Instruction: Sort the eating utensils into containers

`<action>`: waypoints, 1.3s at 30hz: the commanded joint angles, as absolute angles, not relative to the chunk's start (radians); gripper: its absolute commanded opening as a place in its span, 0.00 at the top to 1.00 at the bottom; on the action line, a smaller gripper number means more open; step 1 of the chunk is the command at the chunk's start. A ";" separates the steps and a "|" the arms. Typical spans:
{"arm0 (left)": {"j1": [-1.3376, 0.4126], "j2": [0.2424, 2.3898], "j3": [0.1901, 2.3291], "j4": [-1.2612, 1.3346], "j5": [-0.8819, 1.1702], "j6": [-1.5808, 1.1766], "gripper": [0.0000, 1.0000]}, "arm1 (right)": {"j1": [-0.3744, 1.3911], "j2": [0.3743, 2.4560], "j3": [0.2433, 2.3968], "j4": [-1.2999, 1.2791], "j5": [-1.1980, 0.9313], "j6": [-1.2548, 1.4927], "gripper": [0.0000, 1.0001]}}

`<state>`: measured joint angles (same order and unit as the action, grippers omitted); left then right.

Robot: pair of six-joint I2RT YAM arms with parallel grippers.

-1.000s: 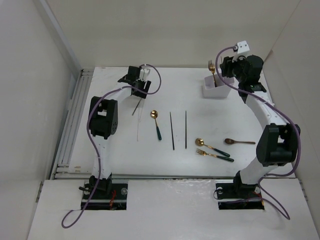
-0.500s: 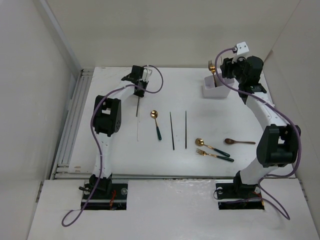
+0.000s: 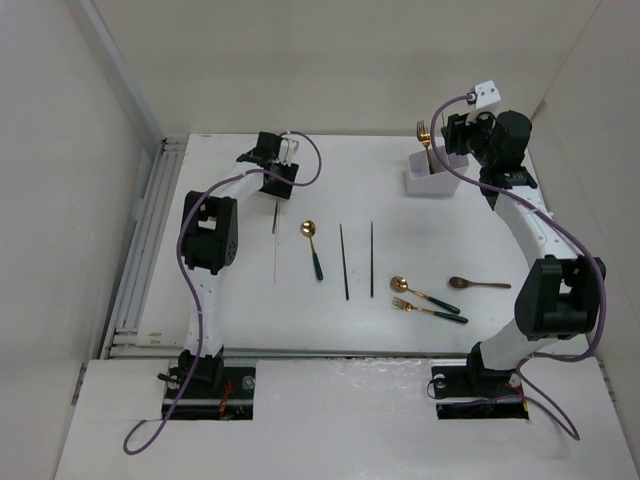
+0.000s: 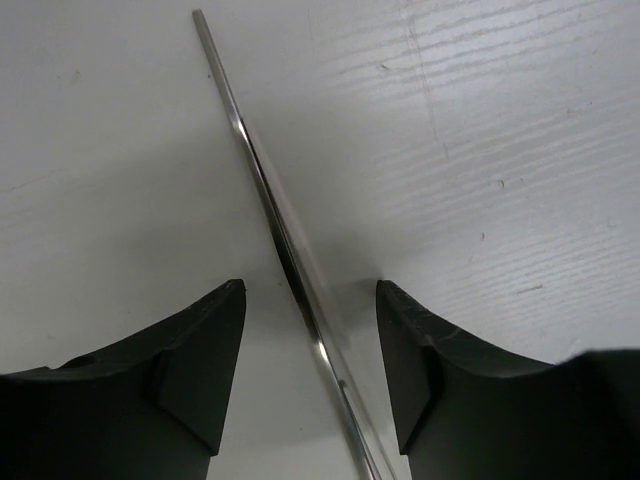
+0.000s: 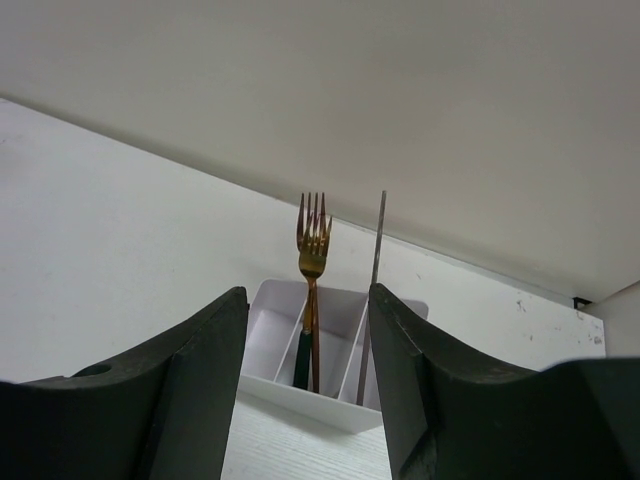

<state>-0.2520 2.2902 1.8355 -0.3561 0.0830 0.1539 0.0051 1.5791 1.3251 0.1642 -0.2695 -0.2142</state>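
**A:** What lies closest to the arm bases?

**B:** On the table [image 3: 230,300] there is a green-handled gold fork [image 3: 430,311]. A green-handled gold spoon [image 3: 423,293] lies just beyond it, their heads nearly touching. The brown spoon [image 3: 480,284] lies near them, to the right.

**A:** And in the middle?

**B:** Two dark chopsticks [image 3: 344,260] lie parallel and apart, pointing away from the bases. Left of them is a second gold spoon [image 3: 312,248], bowl toward the far side. Further left is a thin pale chopstick [image 3: 276,255], hard to make out.

**A:** What about the left claw?

**B:** The left gripper [image 4: 310,290] sits low over the far left of the table with its fingers spread wide. A silver chopstick [image 4: 262,175] runs between them, and neither finger touches it. I cannot tell whether the stick lies quite flat.

**A:** Where is the container?

**B:** The white holder [image 5: 320,405] stands at the far right. An upright gold fork [image 5: 312,235] is in its middle compartment, tines up. An upright chopstick [image 5: 377,250] stands in the compartment to the right of it, as the wrist camera sees it. The third compartment's inside is hidden.

**A:** And the right claw?

**B:** The right gripper [image 5: 307,291] hangs raised just beside the holder. Its fingers are wide apart and grasp nothing.
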 commanded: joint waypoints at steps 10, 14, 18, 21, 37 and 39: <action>-0.230 2.089 1.684 -0.255 0.114 0.107 0.56 | 0.002 1.549 1.299 0.195 -0.293 -0.224 0.43; -0.230 2.080 1.675 -0.242 0.114 0.117 0.56 | 0.002 1.559 1.299 0.195 -0.302 -0.224 0.43; -0.230 2.135 1.712 -0.290 0.077 0.135 0.56 | 0.002 1.559 1.299 0.195 -0.302 -0.224 0.43; -0.230 2.155 1.712 -0.290 0.066 0.144 0.56 | 0.002 1.559 1.308 0.195 -0.302 -0.224 0.43; -0.230 2.218 1.721 -0.308 0.035 0.192 0.56 | 0.002 1.568 1.308 0.195 -0.302 -0.224 0.43; -0.230 2.227 1.739 -0.331 0.035 0.204 0.56 | 0.002 1.568 1.308 0.195 -0.293 -0.215 0.43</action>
<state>-0.2317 2.2131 1.7004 -0.2905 0.0437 0.1741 0.0051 1.5791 1.2942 0.1638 -0.2882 -0.2142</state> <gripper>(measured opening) 0.439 0.570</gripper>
